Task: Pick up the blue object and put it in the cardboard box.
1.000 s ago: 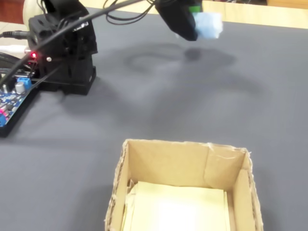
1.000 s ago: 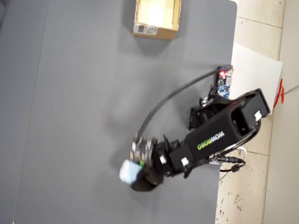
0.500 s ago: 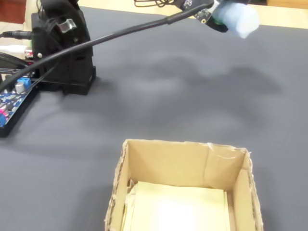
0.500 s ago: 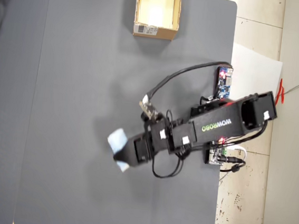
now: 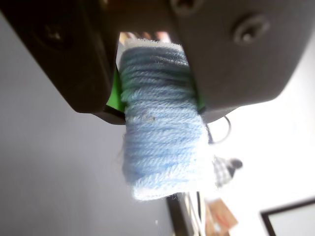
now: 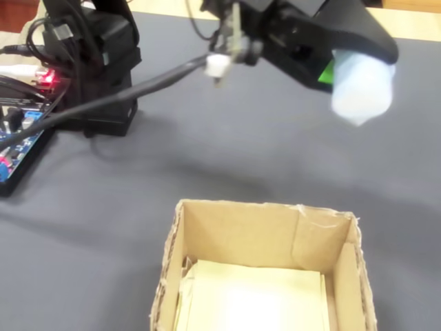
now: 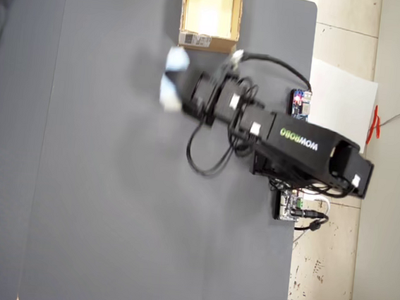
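Swung toward the cardboard box [image 7: 210, 16], gripper [image 5: 157, 105] clamps blue object [image 5: 165, 147].

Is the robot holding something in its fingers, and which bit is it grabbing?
Yes, the gripper holds the small pale-blue yarn roll by its upper end, one finger on each side; the lower end sticks out free.

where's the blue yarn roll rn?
Clamped in the gripper, the blue yarn roll hangs above the grey mat in the overhead view, just short of the cardboard box.

cardboard box [image 6: 265, 238] open-topped, bare mat [image 7: 97, 183] around
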You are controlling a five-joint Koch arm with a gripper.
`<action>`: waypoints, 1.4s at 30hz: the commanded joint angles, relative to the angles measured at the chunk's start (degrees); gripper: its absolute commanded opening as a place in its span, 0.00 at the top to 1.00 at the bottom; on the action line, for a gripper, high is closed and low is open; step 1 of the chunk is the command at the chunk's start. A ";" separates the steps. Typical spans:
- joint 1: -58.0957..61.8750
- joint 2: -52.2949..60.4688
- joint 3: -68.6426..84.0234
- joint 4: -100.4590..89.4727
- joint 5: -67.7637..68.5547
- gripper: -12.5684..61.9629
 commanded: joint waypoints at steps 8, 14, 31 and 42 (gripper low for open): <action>19.69 -5.98 -14.68 2.55 -4.31 0.68; 24.52 -11.78 -20.74 10.20 -5.63 0.68; 27.77 -17.05 -27.77 26.10 -7.29 0.45; 25.93 -14.94 -27.86 26.37 -3.87 0.42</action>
